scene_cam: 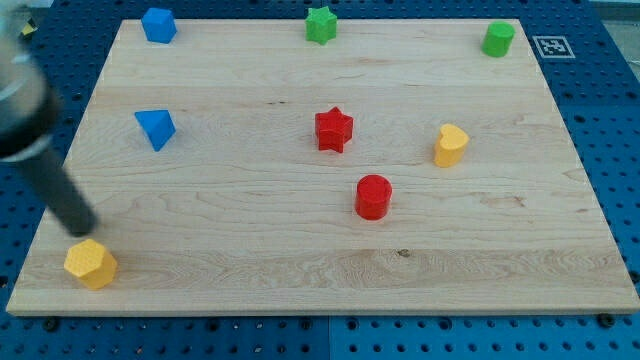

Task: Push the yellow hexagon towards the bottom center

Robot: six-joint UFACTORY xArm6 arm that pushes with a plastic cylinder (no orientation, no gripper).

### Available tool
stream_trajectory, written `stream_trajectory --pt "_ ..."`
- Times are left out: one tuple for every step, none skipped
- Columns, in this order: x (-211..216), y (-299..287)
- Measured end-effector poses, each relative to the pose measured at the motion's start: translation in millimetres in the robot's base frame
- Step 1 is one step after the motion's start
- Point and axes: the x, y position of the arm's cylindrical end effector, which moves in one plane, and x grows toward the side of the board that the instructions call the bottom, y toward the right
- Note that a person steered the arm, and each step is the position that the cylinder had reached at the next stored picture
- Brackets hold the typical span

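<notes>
Task status: the push is at its start. The yellow hexagon [91,263] sits in the bottom-left corner of the tabletop [250,200], close to the bottom edge and well apart from the bottom centre. Judged from this position, nearly the whole travel along the bottom edge towards the view's right remains.

My tip [85,231] stands just above the hexagon on its upper-left side, touching it or very nearly; the exact contact cannot be resolved. The rod is dark, smooth and cylindrical, and its upper part is blurred. No claw is fitted, so there is no open or closed state to report.

Materials and shapes, left to right:
- Tabletop: pale wood with visible grain and a few small knots, resting on a blue perforated base.
- Yellow hexagon: matte, faceted, low prism.
- Blue triangle [155,128]: near the left edge, at mid-height.
- Blue block [158,24]: top-left corner, angular; exact shape unclear.
- Green star [320,24]: top edge, centre.
- Red star [333,129]: tabletop centre.
- Red cylinder [373,196]: below and to the right of the red star.
- Yellow block [450,145]: right of centre, rounded, possibly heart-shaped.
- Green cylinder [498,39]: top-right corner.

All blocks appear to be matte solid plastic. The path along the bottom edge carries no blocks.
</notes>
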Motion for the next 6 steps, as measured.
stream_trajectory --pt "10.7 -22.1" --pt "35.2 -3.6" --pt "49.1 19.2" --pt "52.2 44.4" --pt "52.3 68.9" --pt "56.5 86.6"
